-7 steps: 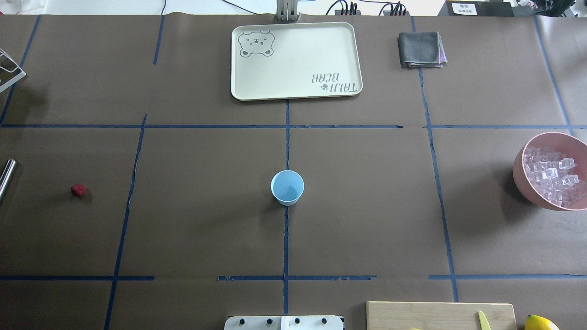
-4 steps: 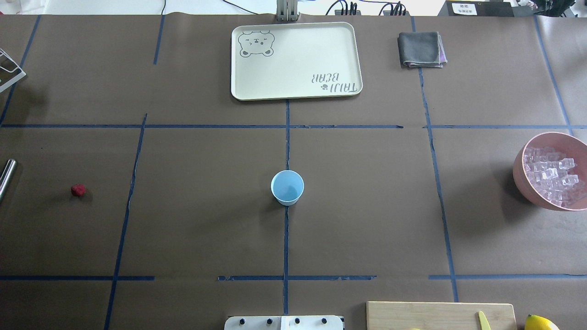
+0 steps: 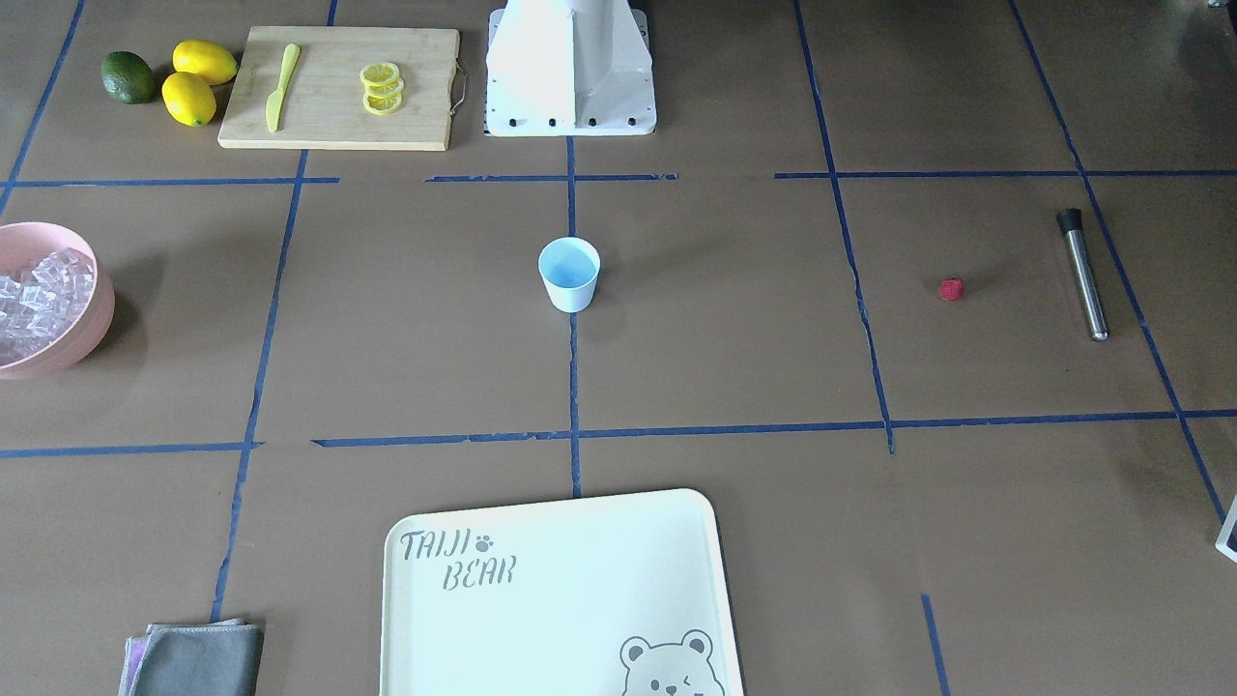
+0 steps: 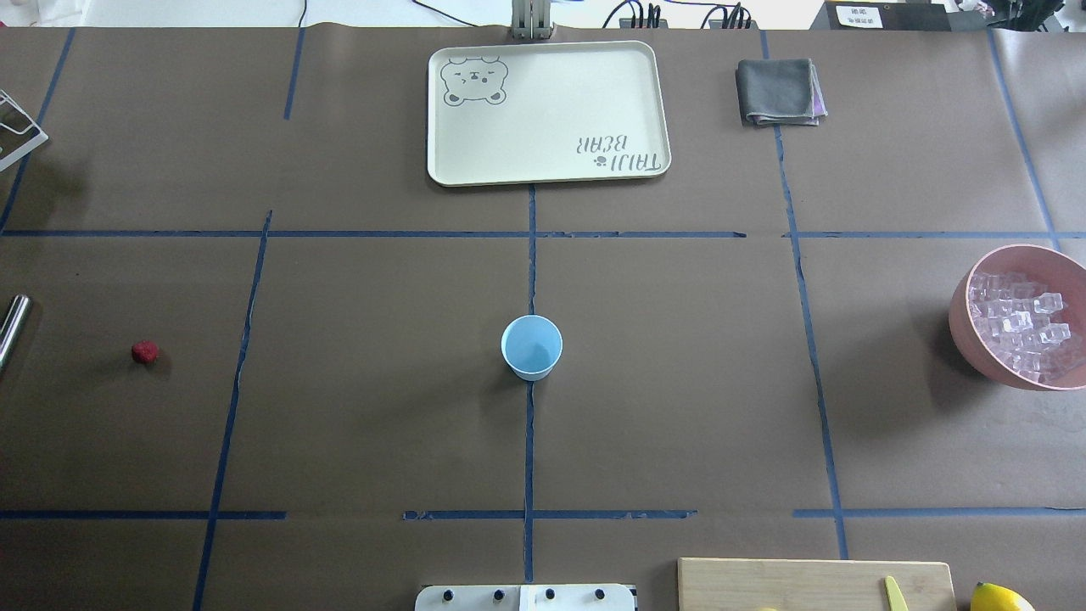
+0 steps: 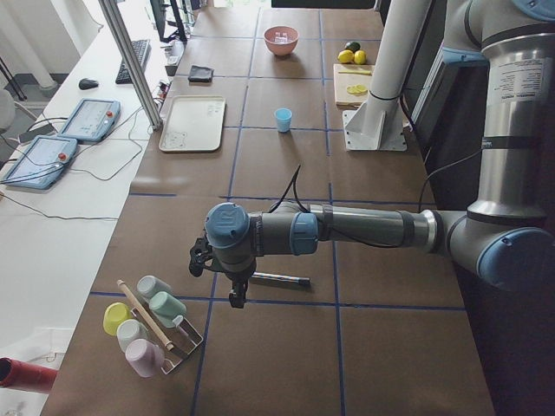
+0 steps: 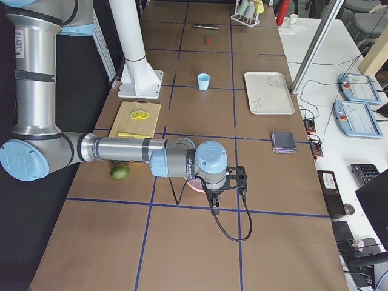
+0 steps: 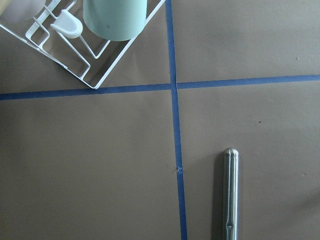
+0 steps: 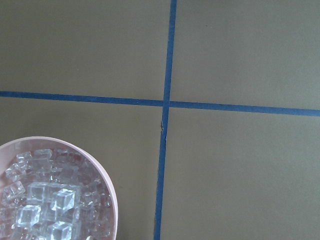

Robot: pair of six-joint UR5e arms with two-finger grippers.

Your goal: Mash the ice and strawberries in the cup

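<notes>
Across brown paper (image 4: 382,407) taped into blue squares, the smooth light-blue cup (image 4: 531,346) stands upright at centre. The bumpy red strawberry (image 4: 145,352) lies far left near a steel rod (image 3: 1082,275). Glassy ice (image 4: 1018,327) fills the pink bowl (image 4: 959,327) far right. Left gripper (image 5: 233,295) and right gripper (image 6: 214,205): open or closed, cannot tell.
</notes>
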